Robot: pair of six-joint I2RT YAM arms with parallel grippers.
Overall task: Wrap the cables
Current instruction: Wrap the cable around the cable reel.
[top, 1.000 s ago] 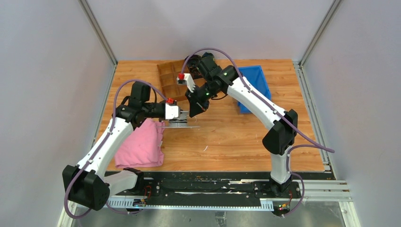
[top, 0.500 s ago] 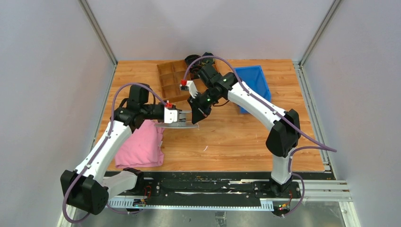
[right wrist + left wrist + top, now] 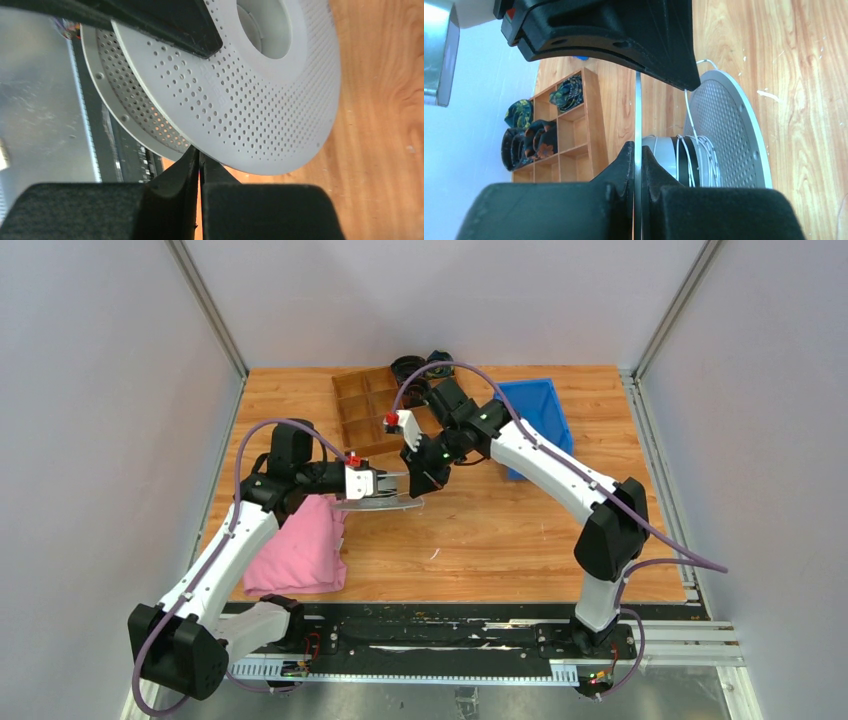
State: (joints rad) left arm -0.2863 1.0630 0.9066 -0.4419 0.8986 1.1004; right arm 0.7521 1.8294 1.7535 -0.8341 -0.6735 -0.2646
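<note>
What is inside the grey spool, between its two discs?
A few turns of thin white cable around the spool hub. Its lower part is covered by the left gripper.

Cable (image 3: 684, 160) turns on spool (image 3: 729, 135) hub partly hidden behind left fingers (image 3: 574, 210); cable too thin overhead; anything between right fingers (image 3: 100, 210) indiscernible.
</note>
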